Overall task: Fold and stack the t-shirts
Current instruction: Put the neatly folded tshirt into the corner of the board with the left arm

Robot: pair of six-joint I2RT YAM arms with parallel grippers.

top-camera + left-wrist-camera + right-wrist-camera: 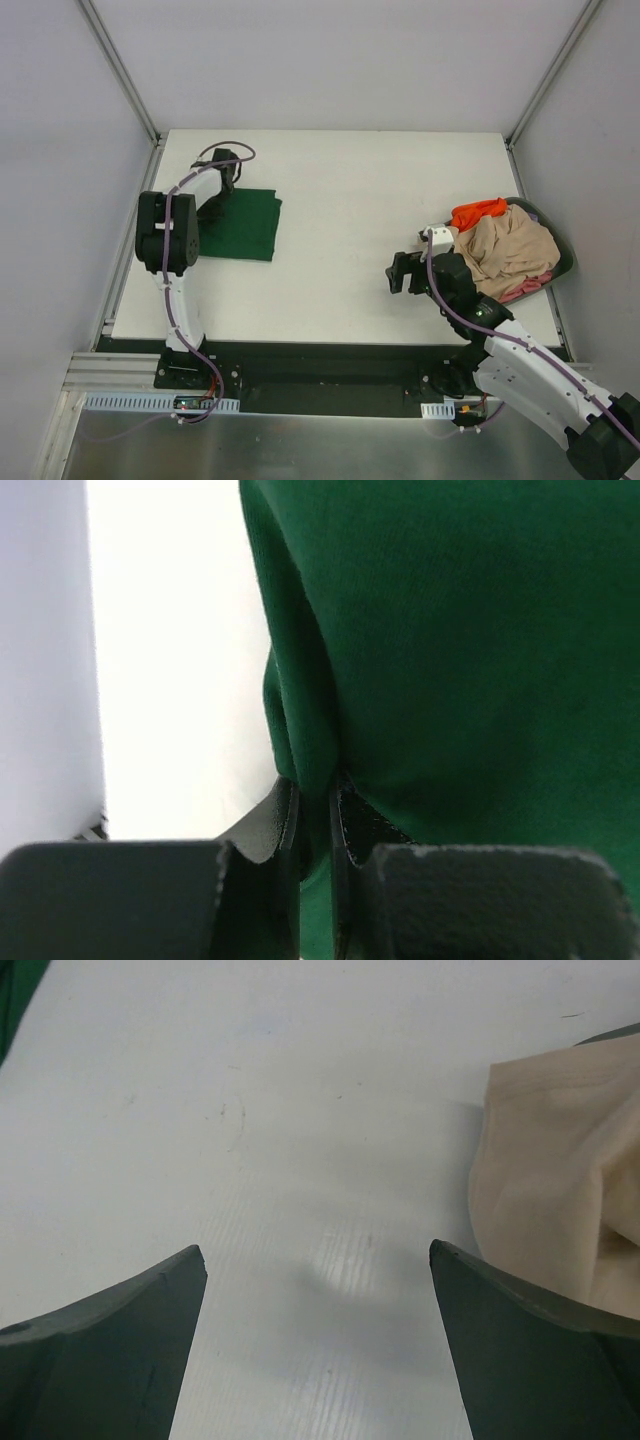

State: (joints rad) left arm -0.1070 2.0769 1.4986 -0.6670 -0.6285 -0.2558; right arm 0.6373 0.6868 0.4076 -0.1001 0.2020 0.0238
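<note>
A dark green t-shirt lies folded flat at the table's left. My left gripper is at the middle of its left edge, shut on a fold of the green cloth. A beige t-shirt is heaped in the basket with an orange one at its far side and a pink one under its near edge. My right gripper is open and empty over bare table, left of the basket. The beige cloth shows at the right of its wrist view.
The dark round basket stands at the table's right edge. The white table is walled by white panels on the left, back and right. A corner of green cloth shows at the top left of the right wrist view.
</note>
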